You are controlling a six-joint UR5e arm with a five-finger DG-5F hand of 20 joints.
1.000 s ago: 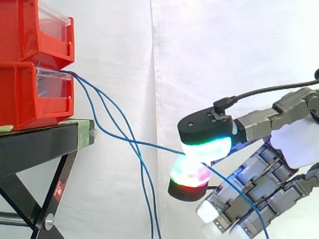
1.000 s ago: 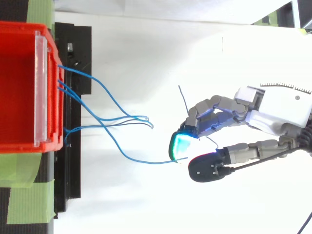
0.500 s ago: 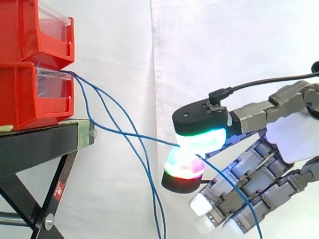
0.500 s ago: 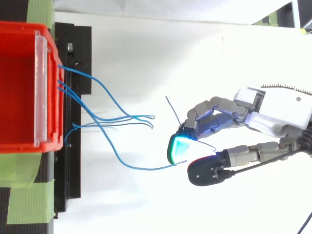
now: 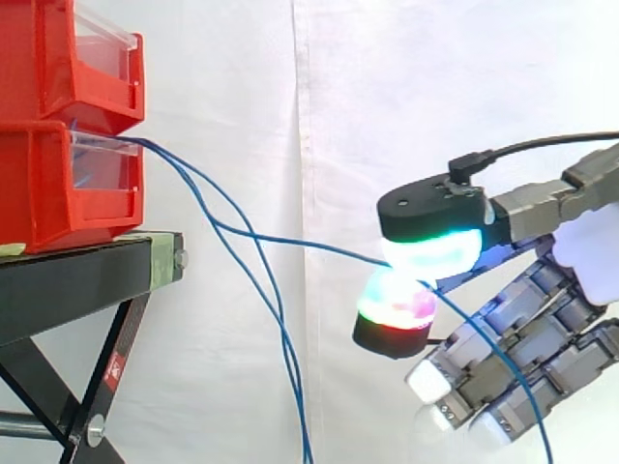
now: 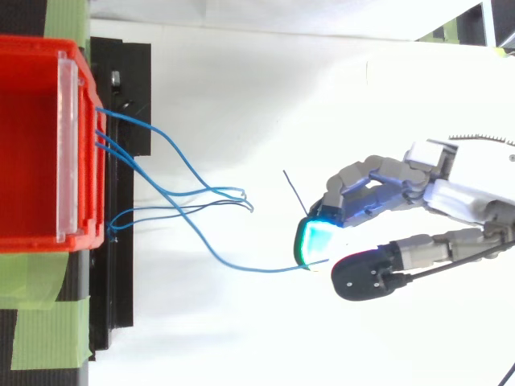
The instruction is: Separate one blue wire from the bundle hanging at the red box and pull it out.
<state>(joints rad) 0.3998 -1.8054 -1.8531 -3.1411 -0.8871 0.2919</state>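
Fingertips (image 5: 430,246) of the hand (image 5: 580,259) pinch the blue wire (image 5: 290,239) in the side view: a green-white pad presses from above and a red-magenta pad from below, while the other fingers curl underneath. The wire runs from the lower red box (image 5: 58,184) on the black stand (image 5: 77,280) across to the pinch, then droops past the hand. The remaining bundle (image 5: 280,329) hangs down near the stand

From the top view, the hand (image 6: 467,197) closes a cyan-glowing fingertip (image 6: 314,241) and the thumb on the blue wire (image 6: 249,269), which sweeps out from the red box (image 6: 24,145), apart from the bundle (image 6: 201,193) looping beside it
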